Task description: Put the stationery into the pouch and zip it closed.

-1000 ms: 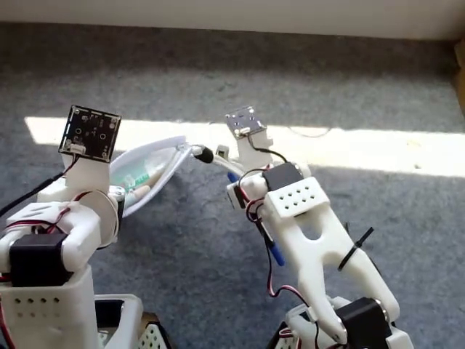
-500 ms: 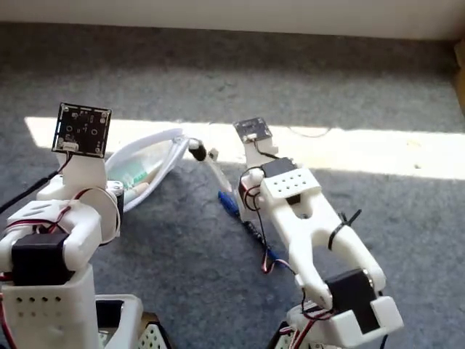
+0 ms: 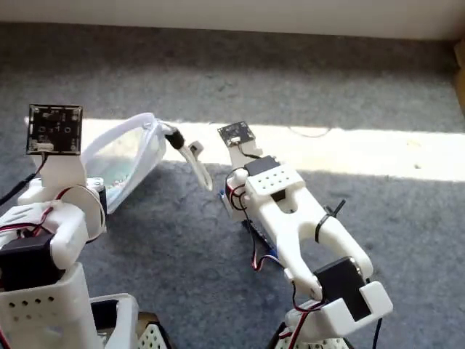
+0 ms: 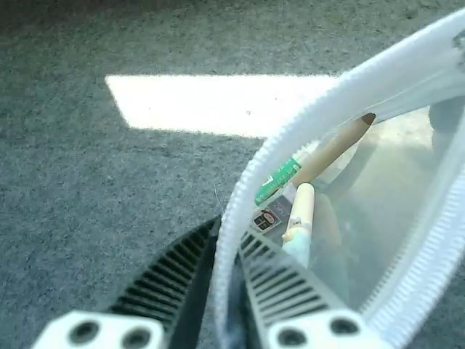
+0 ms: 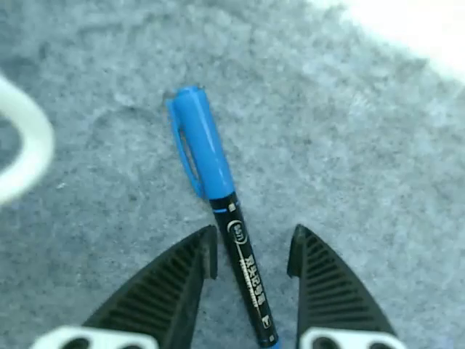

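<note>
Carries pouch (image 3: 120,154) leftward since earlier frame, left gripper (image 4: 229,291) clenched on its rim. Lowers right gripper (image 5: 254,241), released, fingers either side of blue pen (image 5: 207,163).

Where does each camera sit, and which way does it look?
High view: fixed overhead, looking down at the carpet; both arms show.
Left wrist view: on the left arm, looking past the left gripper clamped on the pouch rim.
Right wrist view: on the right arm, looking down past the right gripper, open astride the pen.
High and left wrist views share the pouch.
</note>
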Controlling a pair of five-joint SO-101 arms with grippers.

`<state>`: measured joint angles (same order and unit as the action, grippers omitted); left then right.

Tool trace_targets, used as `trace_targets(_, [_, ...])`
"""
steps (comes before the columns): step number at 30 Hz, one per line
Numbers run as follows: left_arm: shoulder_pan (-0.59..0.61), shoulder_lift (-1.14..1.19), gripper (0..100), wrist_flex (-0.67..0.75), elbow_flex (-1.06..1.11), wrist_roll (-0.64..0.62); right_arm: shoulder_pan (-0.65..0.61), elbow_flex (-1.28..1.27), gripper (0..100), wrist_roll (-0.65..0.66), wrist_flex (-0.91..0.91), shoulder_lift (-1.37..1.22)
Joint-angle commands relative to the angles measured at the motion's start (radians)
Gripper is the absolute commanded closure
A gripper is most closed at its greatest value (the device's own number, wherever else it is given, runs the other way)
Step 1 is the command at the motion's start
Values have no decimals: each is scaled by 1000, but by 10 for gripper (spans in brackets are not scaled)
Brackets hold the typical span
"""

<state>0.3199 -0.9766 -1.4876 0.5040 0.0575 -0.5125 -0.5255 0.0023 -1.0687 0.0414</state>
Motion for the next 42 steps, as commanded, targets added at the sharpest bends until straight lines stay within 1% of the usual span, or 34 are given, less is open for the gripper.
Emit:
trace_targets(1, [50,5,993,18,12,-8,-39,53,842,-3,27,56])
trace_targets(7, [50,4,993,25,30,-8,-51,51,842,-2,162,54])
trace_targets(10, [50,4,993,28,47,-6,-51,53,842,-2,171,25])
trace_targets(16, [50,4,993,32,48,-6,-50,67,843,0,171,-137])
trace_targets(18, [50,4,993,31,48,-6,-50,91,845,28,168,-159])
trace_targets(19, [50,4,993,29,48,-6,-50,99,859,51,166,-162])
trace_targets(21, [50,4,993,29,48,-6,-48,101,920,81,166,-163])
trace_targets(24, [50,4,993,28,50,-6,-47,101,996,95,170,-165])
trace_targets(32, [50,4,993,32,48,-3,-4,101,993,97,166,-151])
trace_targets(35, [50,4,993,35,42,-3,5,82,993,97,157,-73])
trace_targets(38, [45,4,993,80,42,-8,2,5,993,97,136,73])
trace_targets(42, [-35,5,993,130,42,-8,7,-114,993,97,139,283])
